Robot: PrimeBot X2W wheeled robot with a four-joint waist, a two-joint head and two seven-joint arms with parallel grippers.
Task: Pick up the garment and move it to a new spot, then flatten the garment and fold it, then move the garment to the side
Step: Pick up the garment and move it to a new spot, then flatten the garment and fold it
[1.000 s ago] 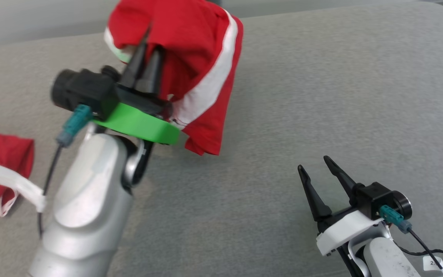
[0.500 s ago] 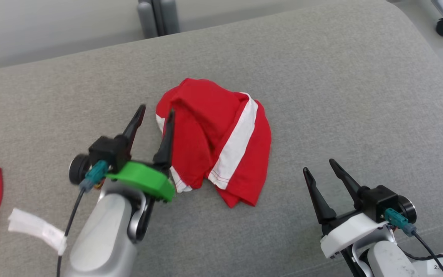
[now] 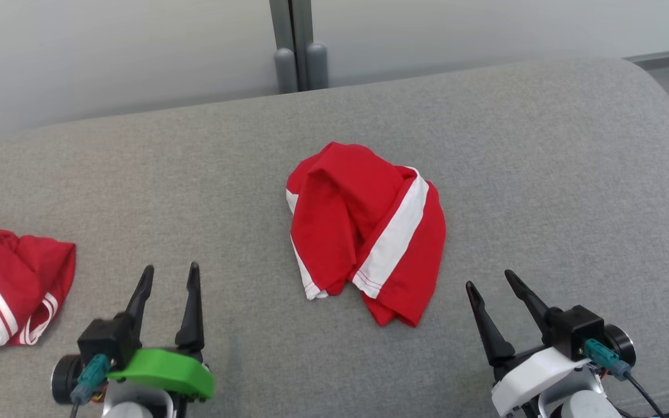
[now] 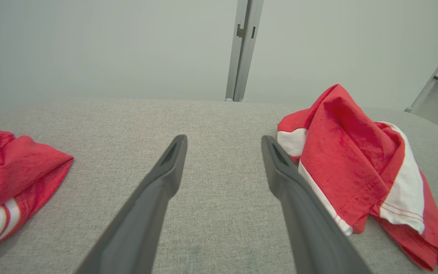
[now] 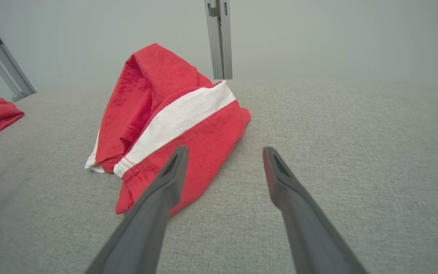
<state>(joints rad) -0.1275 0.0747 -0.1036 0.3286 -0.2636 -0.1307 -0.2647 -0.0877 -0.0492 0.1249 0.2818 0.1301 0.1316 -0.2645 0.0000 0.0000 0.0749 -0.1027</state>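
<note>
A crumpled red garment with a white stripe (image 3: 366,232) lies in a heap at the middle of the grey cushion (image 3: 543,174). My left gripper (image 3: 171,273) stands open at the lower left, well clear of the garment, which shows to the right of its fingers in the left wrist view (image 4: 356,160). My right gripper (image 3: 490,281) is open at the lower right, a short way from the heap's near right edge. In the right wrist view the garment (image 5: 165,114) lies ahead and left of the fingers. Both grippers hold nothing.
A second red and white garment (image 3: 3,284) lies bunched at the cushion's left edge, also seen in the left wrist view (image 4: 10,182). A grey post (image 3: 295,46) and pale wall stand behind the cushion. The cushion's rounded far right corner (image 3: 648,75) drops to the floor.
My left gripper opened, let the garment drop onto the cushion's middle, and drew back to the lower left. The head camera has also shifted. The right gripper has stayed open.
</note>
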